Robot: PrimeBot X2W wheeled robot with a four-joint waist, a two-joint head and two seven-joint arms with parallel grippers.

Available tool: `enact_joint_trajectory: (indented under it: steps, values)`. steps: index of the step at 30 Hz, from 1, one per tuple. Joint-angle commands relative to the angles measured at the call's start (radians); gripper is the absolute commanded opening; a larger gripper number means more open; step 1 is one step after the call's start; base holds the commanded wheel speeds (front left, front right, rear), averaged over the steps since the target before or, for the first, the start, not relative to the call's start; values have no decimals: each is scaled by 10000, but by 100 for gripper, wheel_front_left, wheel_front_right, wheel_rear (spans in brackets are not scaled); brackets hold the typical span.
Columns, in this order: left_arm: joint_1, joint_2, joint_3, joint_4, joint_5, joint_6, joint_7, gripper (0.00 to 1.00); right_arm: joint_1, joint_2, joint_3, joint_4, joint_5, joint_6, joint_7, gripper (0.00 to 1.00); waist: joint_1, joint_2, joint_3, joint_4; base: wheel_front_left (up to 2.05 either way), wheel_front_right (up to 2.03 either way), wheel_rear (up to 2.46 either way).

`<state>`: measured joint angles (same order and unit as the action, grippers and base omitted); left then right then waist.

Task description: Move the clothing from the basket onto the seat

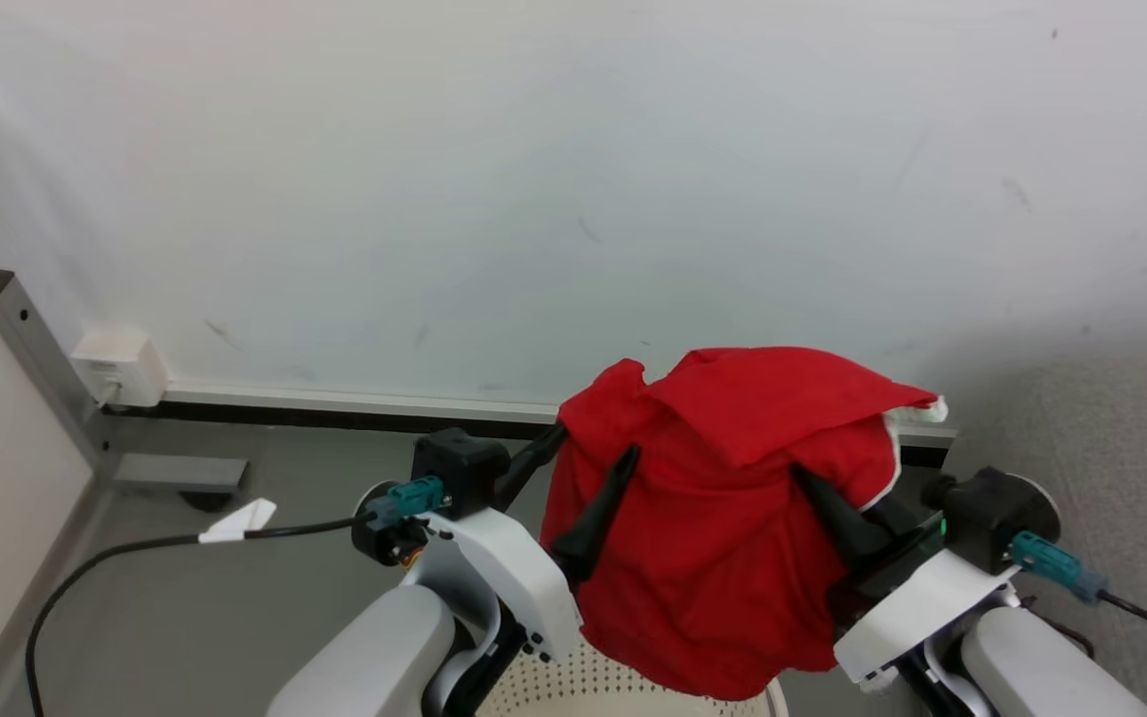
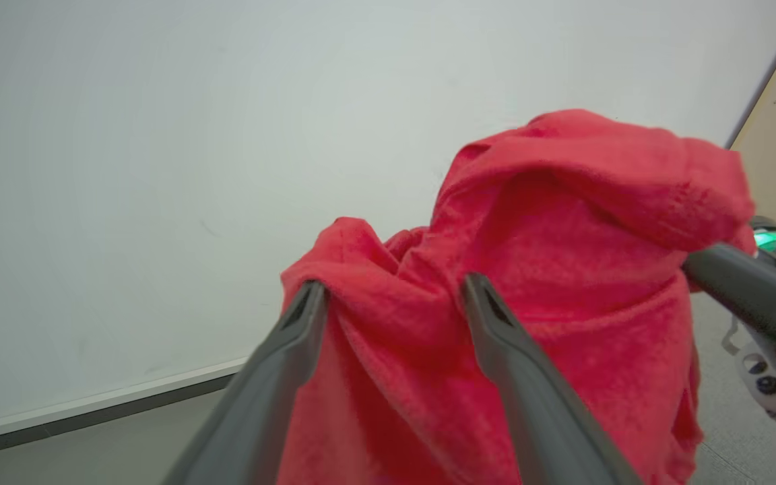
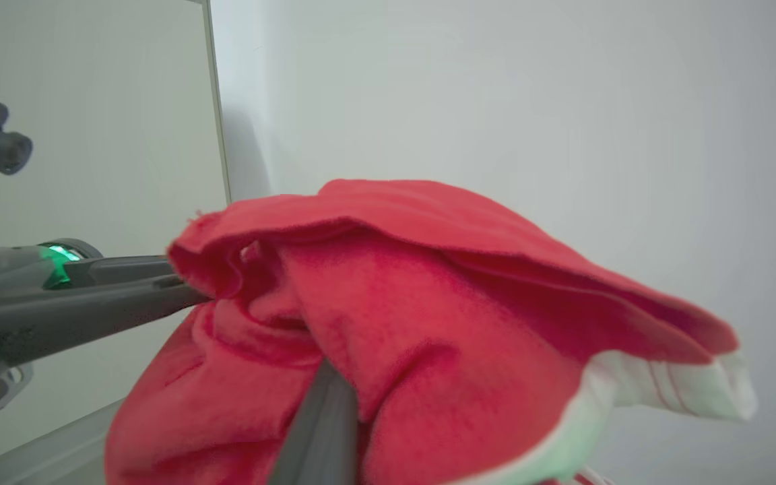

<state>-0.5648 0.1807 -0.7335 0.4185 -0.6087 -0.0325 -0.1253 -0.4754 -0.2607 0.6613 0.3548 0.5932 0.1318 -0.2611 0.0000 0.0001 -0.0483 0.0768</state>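
Bright red soft fabric clothing [image 1: 723, 518] with white trim, held up in a bunched drape between the two arms, directly above the cream-white perforated plastic basket [image 1: 613, 687] at the bottom edge of the head view. Lowest folds hanging just over the basket's rim; touching it or not, impossible to tell. Broadest span running side to side, from one gripper to the other, with a striped white cuff [image 1: 922, 408] poking out at the upper right corner.

Left gripper [image 1: 597, 440] at the cloth's left edge, its two dark fingers spread apart: one behind the fabric, one in front, with a fold lying loosely between and over them rather than pinched, going by the left wrist view. Right gripper [image 1: 817, 493] under the cloth's right side, one finger showing in front, the other buried in fabric; spread or pressed together, cannot tell.

Further out, beyond the right arm: large grey woven-fabric seat [image 1: 1111, 428]. Pale wall [image 1: 573, 149] behind, dark skirting strip [image 1: 335, 408] along its foot, smooth grey floor [image 1: 235, 597] to the left.

Judged for the coming move: seat off to the right of the load, so right arm nearer and likely to lead, left arm to follow across. With the left side only draped, some risk of that edge sliding off during a sideways swing.
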Motion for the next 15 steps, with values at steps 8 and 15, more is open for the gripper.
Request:
enact_joint_trajectory:
  steps: [8,15]
  values:
    - [273,105,-105,-245,200,96,-518,100,293,-661,-809,-763,-607,-21,-59,0,0,-1,146,-1021,0,0,0]
    - [242,129,-280,-519,363,-9,-768,100,369,-1178,-1457,-1202,-886,-21,-59,0,0,-1,316,-2161,0,0,0]
